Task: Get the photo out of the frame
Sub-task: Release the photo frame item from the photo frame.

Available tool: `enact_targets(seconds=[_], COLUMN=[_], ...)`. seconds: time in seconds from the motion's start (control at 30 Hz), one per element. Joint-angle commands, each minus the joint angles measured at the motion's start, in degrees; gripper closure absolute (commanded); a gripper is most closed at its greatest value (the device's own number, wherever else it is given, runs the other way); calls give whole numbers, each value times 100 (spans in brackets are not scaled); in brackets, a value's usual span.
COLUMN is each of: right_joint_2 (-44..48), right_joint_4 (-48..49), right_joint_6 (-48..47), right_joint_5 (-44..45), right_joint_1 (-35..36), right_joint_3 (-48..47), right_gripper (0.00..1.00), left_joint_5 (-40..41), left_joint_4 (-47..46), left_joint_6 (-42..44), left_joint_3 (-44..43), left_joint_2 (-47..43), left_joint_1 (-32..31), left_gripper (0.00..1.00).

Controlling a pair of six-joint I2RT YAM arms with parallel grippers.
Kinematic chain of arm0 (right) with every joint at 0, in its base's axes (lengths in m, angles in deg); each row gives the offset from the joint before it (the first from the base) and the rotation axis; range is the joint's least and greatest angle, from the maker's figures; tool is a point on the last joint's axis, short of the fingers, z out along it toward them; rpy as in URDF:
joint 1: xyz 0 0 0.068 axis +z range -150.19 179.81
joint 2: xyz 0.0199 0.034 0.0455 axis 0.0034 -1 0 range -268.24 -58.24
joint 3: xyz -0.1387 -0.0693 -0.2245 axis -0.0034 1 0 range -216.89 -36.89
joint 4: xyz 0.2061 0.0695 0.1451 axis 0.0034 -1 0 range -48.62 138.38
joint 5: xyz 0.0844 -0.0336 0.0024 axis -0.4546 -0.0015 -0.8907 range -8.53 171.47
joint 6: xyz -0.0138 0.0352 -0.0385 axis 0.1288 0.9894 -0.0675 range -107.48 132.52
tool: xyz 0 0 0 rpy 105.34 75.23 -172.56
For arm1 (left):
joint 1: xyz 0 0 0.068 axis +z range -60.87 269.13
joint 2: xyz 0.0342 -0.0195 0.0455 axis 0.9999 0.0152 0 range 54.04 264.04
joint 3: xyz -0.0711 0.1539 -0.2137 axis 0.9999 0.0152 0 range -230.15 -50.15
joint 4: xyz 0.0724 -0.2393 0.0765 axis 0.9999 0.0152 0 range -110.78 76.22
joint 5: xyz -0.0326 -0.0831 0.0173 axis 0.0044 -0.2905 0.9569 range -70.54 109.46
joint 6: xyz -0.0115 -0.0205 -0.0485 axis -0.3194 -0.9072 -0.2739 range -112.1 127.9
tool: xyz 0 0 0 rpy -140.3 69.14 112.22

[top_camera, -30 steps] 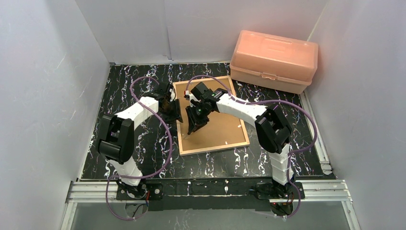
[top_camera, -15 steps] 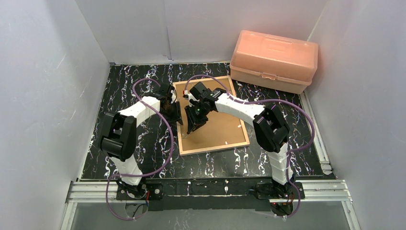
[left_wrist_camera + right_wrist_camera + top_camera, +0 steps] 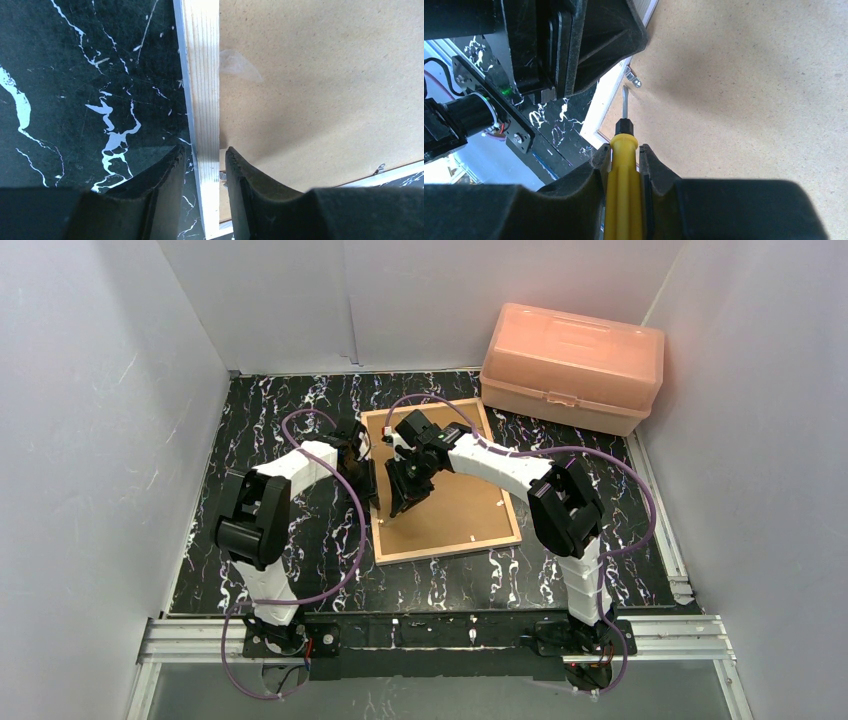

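**Frame (image 3: pixel 202 75) lies face down, jaws at its left rail**

The frame rests flat on the black marbled surface (image 3: pixel 260 425), its brown backing board (image 3: pixel 460 510) facing up. The left gripper (image 3: pixel 205 155) straddles the frame's light wood rail. Its jaws stand narrow, one finger over the surface and the other over the board, and I cannot tell whether they pinch the rail. The right gripper (image 3: pixel 624 150) has its jaws clamped on a yellow-handled screwdriver (image 3: pixel 623 175), whose tip sits just beside a small metal tab (image 3: pixel 633 80) at the board's edge. A pink box (image 3: pixel 572 365) stands at the far right, apart from the frame.
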Motion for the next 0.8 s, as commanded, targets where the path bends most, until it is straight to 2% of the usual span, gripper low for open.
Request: enact_targets(seconds=[0.0,0.3,0.77], right_joint_2=[-19,-23,161], right_joint_4=[26,213,250], right_joint_6=[46,246,431], right_joint_5=[146,229,828], right_joint_1=[2,0,-13], right_joint_3=[-158,-131,-13], right_gripper=[99,99,99], left_joint_5=[-128,-171,-188], left_joint_4=[236,274,305], left_joint_6=[95,151,224], left_joint_3=[-79,-30,-33], left_joint_2=[-50,-41,-26], left_joint_1=[21,25,22], left_gripper=[67,69,70])
